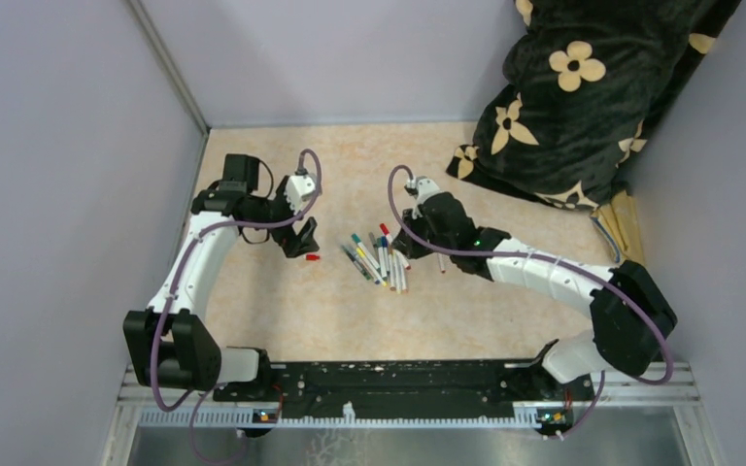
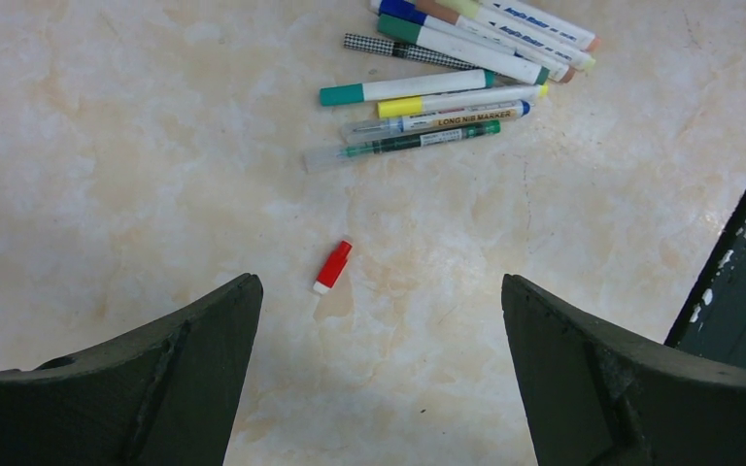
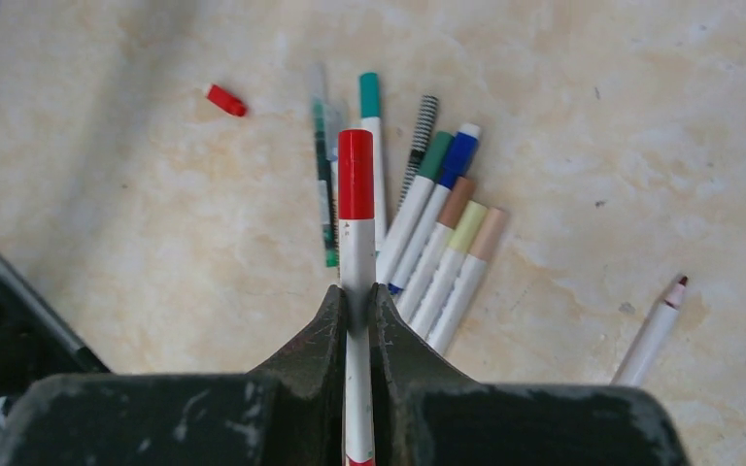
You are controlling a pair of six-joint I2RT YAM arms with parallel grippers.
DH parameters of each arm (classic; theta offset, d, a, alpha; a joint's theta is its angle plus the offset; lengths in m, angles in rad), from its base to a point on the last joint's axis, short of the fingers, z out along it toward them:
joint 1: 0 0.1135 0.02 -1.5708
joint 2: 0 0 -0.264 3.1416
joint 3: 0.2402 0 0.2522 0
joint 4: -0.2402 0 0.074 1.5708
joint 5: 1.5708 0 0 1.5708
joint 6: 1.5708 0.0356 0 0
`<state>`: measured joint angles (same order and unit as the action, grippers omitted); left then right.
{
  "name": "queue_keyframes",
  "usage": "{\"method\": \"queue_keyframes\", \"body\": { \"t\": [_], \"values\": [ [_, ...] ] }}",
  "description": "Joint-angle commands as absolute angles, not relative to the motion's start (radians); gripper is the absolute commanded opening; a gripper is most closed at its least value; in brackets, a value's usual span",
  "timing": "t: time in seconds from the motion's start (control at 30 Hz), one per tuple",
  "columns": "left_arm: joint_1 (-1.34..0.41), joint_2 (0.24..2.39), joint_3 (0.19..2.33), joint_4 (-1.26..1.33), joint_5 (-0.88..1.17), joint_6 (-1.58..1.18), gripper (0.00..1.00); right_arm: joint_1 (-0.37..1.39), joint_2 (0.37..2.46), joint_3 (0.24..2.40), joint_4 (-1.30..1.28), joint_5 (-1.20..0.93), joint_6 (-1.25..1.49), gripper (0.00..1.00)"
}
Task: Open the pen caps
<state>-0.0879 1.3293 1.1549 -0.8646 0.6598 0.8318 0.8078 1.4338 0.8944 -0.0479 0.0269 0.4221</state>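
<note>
Got the red-capped pen [image 3: 356,233] pinched in the right gripper [image 3: 357,296], its red cap [image 3: 356,175] still on
Top: left gripper [image 1: 301,239], spread wide, hangs left of the pens [image 1: 377,260]; held pen hard to spot. Left wrist: loose red cap [image 2: 332,266] on the surface [image 2: 107,146] just ahead. Right wrist: long axis straight out, cap end away, tail hidden.

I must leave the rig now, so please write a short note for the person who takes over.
Left gripper: fingers open, above a loose red cap on the table.
Right gripper: shut on a red-capped pen.
Done: one pen lies apart, apparently uncapped.
To do: the held pen and the capped pens in the pile.
</note>
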Motion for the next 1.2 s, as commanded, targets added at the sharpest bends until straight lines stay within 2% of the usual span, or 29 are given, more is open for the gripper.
{"method": "queue_keyframes", "body": {
  "t": [0.0,0.3,0.57,1.17],
  "values": [
    [-0.083,1.317,1.127,-0.926,0.787,0.940,0.99,0.777,1.423,0.989,-0.111,-0.227,0.406,0.00],
    [-0.100,1.302,1.100,-0.997,0.940,1.095,0.99,0.772,1.577,1.140,-0.148,-0.620,0.371,0.00],
    [-0.128,1.297,1.099,-0.996,0.953,1.094,0.98,0.772,1.673,1.203,-0.098,-0.796,0.415,0.00],
    [-0.184,1.295,1.106,-1.005,0.960,1.126,0.98,0.773,1.732,1.249,-0.104,-0.885,0.426,0.00]
  ]
}}
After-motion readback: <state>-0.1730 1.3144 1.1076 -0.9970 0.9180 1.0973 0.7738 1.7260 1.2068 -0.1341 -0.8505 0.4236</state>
